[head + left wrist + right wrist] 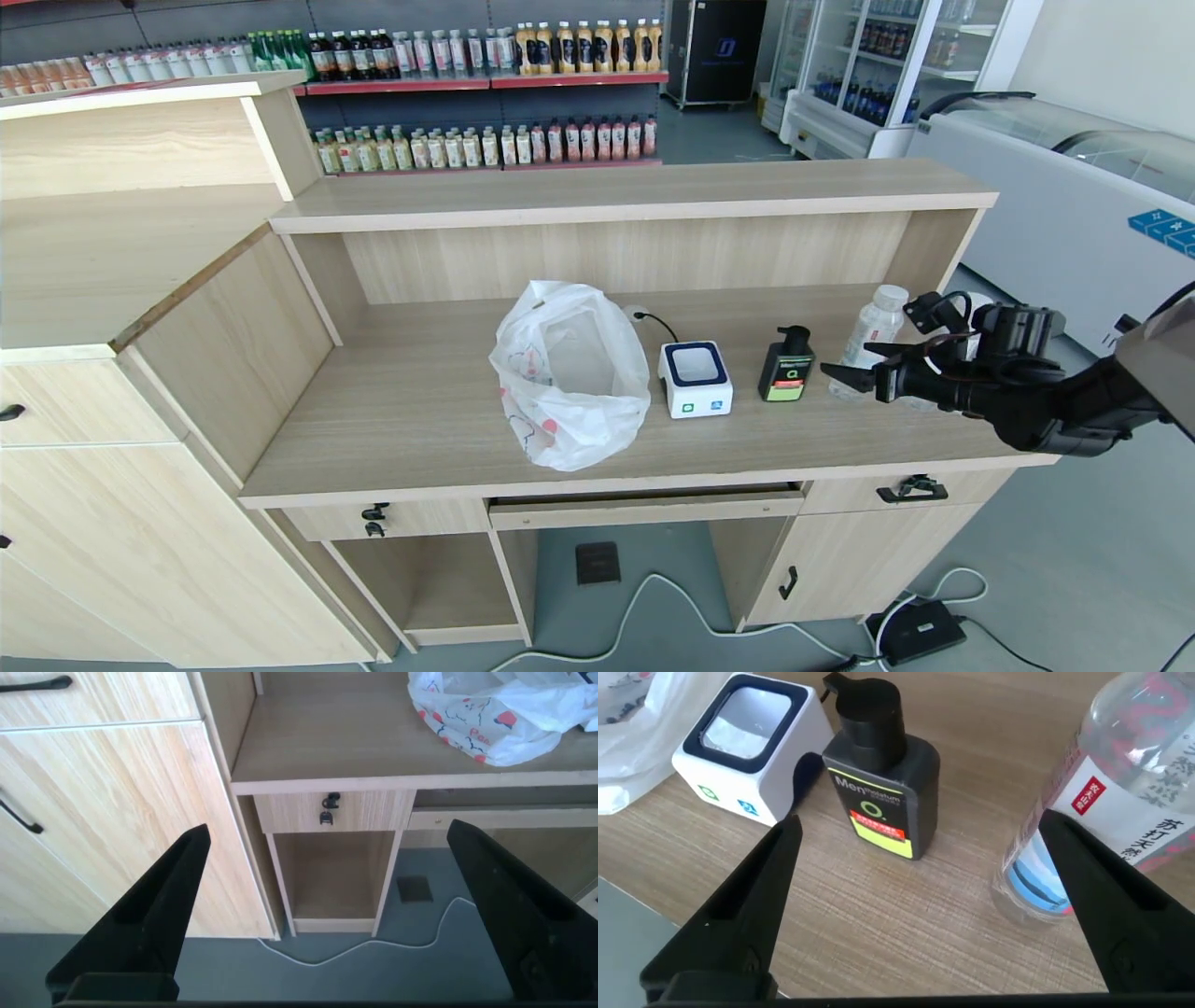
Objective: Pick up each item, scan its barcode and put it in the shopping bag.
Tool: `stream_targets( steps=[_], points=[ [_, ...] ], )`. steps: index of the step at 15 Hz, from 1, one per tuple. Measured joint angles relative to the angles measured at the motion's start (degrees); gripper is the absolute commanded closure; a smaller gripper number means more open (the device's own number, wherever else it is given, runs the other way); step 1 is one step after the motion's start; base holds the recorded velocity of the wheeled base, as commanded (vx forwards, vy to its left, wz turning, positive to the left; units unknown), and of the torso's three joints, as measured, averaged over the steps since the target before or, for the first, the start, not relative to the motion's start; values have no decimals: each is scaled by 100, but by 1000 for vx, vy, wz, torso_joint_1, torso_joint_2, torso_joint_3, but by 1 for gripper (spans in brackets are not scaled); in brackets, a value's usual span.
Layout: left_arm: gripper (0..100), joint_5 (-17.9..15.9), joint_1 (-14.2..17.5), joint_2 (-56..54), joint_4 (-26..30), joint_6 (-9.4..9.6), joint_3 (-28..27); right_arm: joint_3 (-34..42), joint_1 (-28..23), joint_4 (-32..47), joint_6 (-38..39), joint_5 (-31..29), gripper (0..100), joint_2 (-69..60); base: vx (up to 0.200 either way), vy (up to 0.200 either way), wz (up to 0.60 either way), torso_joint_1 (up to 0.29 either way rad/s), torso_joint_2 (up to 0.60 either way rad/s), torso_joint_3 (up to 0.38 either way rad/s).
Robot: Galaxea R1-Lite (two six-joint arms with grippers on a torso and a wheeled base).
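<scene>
Right gripper (854, 362) hangs over the right end of the desk (411, 420), jaws spread wide, nothing between them. From the right wrist view the gripper (920, 821) looks down on two items: black pump bottle (878, 775) with a green and yellow label, and clear water bottle (1102, 812) just beside one finger (1106, 905); contact there, can't tell

Desk layout, robot's left to right:
- shopping bag (569, 373), white plastic, mouth open upward, mid desk, its lower end near the front edge
- scanner (695, 378), small white box with dark window on top, just beside the bag on its right; black cable (658, 322) runs from it toward the back wall of the desk
- pump bottle (786, 366), upright, near the scanner, not touching it
- water bottle (873, 336), upright, white cap, near the right end and a bit farther back than the pump bottle

Both bottles are outside the bag

Left gripper (329, 831) sits high in front of the desk's left end, above the top, jaws apart and holding nothing. Past its fingers (140, 924): a drawer (327, 812) with a lock, an open compartment under it, a white cable (374, 947) on the floor. A corner of the bag (505, 714) lies near the desk's front edge (327, 784)
</scene>
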Motion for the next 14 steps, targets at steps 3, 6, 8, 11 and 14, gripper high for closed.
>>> stream_targets(
  steps=[3,6,8,11,14],
  points=[
    [0,0,0,0,0,0,0,-69,83,-16,5,7,0,82,0,0,0,0,0,0],
    [0,2,0,0,0,0,0,-124,257,-185,16,7,0,234,0,0,0,0,0,0],
    [0,2,5,0,0,0,0,-229,343,-229,27,7,0,350,0,0,0,0,0,0],
    [0,2,2,0,2,0,0,-610,386,-216,44,5,0,586,0,0,0,0,0,0],
    [0,2,0,0,0,0,0,-924,419,-189,95,5,0,829,0,0,0,0,0,0]
  ],
)
